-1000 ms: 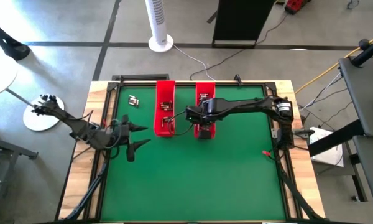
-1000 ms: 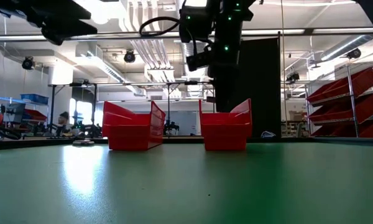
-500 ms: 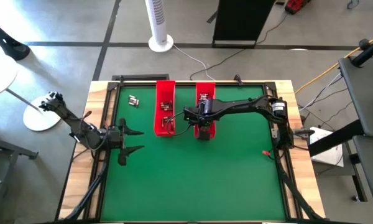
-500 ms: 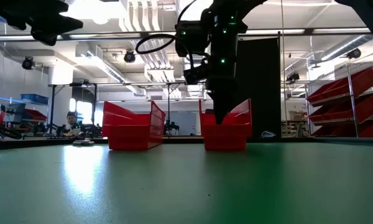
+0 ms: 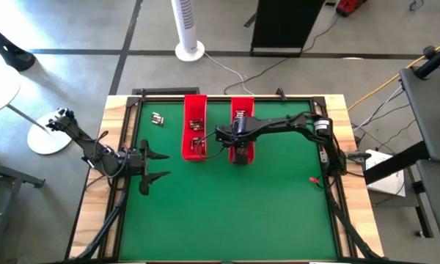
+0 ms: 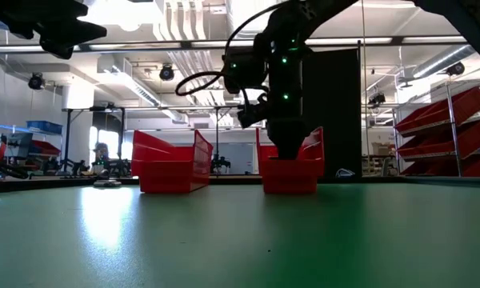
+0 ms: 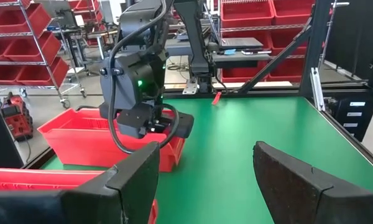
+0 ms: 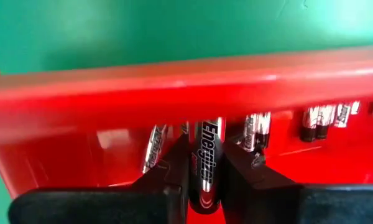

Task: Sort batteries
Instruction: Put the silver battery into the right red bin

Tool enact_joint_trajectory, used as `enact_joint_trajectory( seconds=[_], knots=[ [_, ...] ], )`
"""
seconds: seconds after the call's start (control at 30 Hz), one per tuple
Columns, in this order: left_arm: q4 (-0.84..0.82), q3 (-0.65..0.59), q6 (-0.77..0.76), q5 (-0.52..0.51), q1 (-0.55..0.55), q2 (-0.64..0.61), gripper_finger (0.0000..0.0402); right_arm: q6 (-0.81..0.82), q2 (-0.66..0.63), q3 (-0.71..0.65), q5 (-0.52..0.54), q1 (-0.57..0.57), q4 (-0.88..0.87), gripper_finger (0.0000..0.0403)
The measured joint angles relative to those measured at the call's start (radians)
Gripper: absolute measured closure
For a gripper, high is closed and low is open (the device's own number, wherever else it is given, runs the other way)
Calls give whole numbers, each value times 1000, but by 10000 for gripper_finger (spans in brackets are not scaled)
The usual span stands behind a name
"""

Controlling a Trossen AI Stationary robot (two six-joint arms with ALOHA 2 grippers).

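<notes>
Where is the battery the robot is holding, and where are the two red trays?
held battery (image 8: 204, 167), right wrist view, on its label.
left red tray (image 5: 195, 126), high view, on its floor.
right red tray (image 6: 290, 176), low view, on its front wall.

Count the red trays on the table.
2. Left tray and right tray lie side by side at the far middle of the green table; the right arm partly covers the right one.

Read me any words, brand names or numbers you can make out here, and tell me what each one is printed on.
"Energizer": on the silver-and-black cylindrical battery gripped between the right gripper fingers, above the red plastic tray.
The other silvery batteries lying in that tray: markings too blurred to read.
Nothing else readable.
</notes>
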Motion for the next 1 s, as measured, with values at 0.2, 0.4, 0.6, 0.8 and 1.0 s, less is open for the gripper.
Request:
enact_joint_trajectory(
  seconds=[0.2,0.4,0.6,0.8,1.0],
  knots=[
    [0,0,2,0,0,1,167,-26,19,0,9,-18,13,355],
    [0,0,3,0,0,1,167,-38,42,1,54,-45,34,355],
    [0,0,3,0,0,1,167,-35,38,5,68,-66,32,355],
    [-1,0,3,0,0,1,167,-50,34,27,112,-103,64,355],
    [-2,0,-3,0,0,1,167,-15,34,28,54,-144,65,355]
  ],
)
